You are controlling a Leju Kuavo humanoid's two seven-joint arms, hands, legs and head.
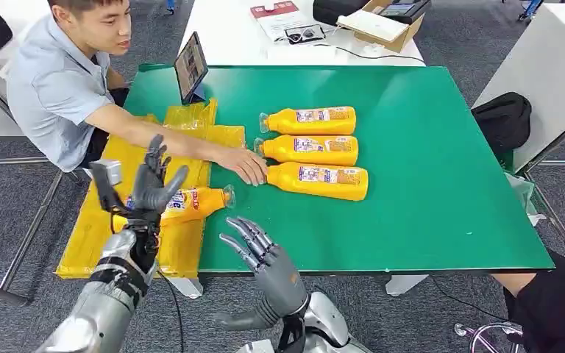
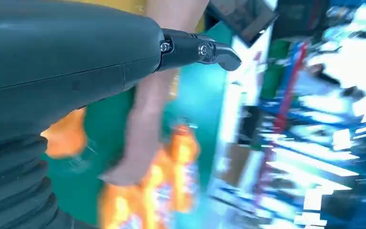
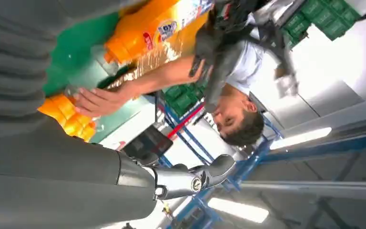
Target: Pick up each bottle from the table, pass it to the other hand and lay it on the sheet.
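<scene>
Glossy yellow plastic bottles, crinkly plastic sheet, matt green table

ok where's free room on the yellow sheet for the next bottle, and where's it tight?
Free: the sheet is bare on its far half, beyond the laid bottle, and along its near edge. The green table right of the three bottles is open. Tight: the person's hand rests at the nearest bottle's cap, and the left hand hovers over the laid bottle.
</scene>
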